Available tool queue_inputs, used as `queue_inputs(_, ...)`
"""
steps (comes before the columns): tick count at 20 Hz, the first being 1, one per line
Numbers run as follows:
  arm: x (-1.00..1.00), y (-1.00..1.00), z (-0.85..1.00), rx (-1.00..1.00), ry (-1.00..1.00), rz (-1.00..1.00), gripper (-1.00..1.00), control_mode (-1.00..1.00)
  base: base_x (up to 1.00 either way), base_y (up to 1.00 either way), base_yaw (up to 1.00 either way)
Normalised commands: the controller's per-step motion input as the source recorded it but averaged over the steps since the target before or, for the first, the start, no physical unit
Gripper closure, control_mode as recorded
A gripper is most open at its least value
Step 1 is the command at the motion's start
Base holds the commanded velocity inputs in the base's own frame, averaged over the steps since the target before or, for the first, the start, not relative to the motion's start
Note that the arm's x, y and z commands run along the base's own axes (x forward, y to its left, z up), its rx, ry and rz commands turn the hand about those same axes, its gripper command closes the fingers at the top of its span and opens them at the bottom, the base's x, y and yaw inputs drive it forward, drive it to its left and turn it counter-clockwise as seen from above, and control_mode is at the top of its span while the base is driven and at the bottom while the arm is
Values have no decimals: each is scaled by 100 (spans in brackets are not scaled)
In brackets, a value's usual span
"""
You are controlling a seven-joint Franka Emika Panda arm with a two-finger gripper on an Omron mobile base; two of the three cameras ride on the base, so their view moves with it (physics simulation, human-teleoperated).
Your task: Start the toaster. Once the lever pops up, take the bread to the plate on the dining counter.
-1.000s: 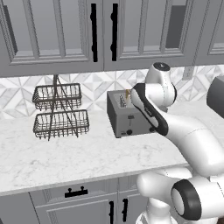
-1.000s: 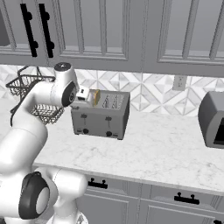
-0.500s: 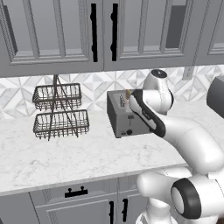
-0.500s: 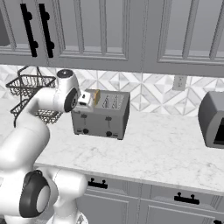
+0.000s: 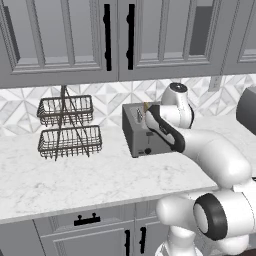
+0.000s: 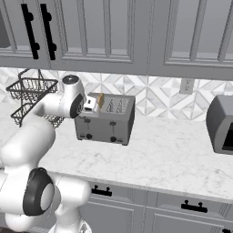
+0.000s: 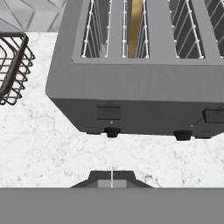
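Observation:
The grey four-slot toaster [image 5: 137,134] [image 6: 108,122] [image 7: 135,89] stands on the marble counter by the backsplash. A tan slice of bread [image 5: 146,106] [image 6: 100,99] [image 7: 134,26] stands upright in one slot, with its top edge above the rim. My gripper [image 5: 148,120] [image 6: 88,110] [image 7: 112,177] is shut and holds nothing. It hovers over the toaster's front face on the bread's side, just above a lever [image 7: 108,112]. Two black knobs [image 7: 112,131] sit low on that face. The plate and the dining counter are out of view.
A two-tier black wire basket [image 5: 67,127] [image 6: 31,93] [image 7: 11,65] stands left of the toaster. A dark grey appliance [image 5: 247,109] [image 6: 221,124] sits at the far right. Grey upper cabinets hang above the marble counter [image 5: 75,175].
The arm has eased slightly down and in towards the toaster's front. The jaws have stayed shut, and the toaster and bread have not moved.

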Motion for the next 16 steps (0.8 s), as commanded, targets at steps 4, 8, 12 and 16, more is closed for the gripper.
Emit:
queue_inputs(4, 22, 1, -9, 0, 0, 0, 100, -100, 0, 0, 0)
queue_inputs(8, 21, 1, -9, 0, 0, 0, 100, -100, 0, 0, 0)
queue_inputs(12, 13, 5, -11, 0, -1, 0, 100, -100, 0, 0, 0)
queue_inputs(16, 15, 4, -14, 0, -1, 0, 100, -100, 0, 0, 0)
